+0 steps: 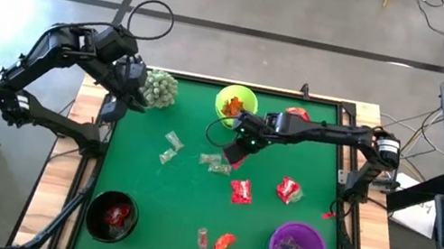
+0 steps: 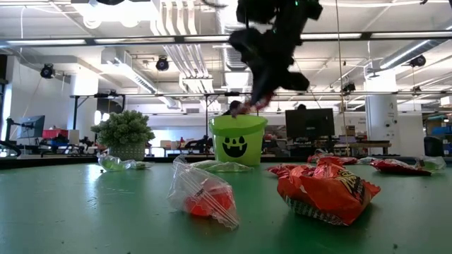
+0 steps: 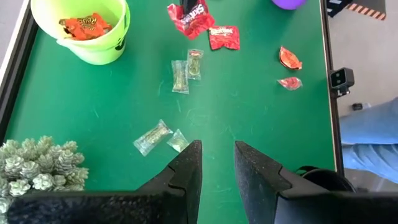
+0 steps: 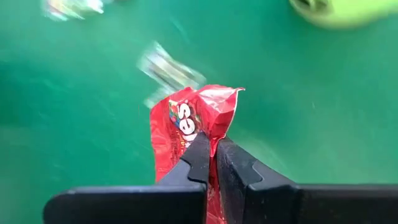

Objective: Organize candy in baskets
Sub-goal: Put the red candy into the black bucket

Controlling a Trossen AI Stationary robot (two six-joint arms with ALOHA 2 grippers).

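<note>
Candy in a red wrapper [image 4: 186,127] is pinched between the closed fingers of the right gripper [image 4: 211,155], held above the green table [image 1: 154,195] just beside the lime green basket [image 1: 235,104]. Other sweets are scattered across the mat. The left gripper [image 3: 216,165] is held with fingers parted and empty, near the spiky plant [image 1: 160,88].
</note>
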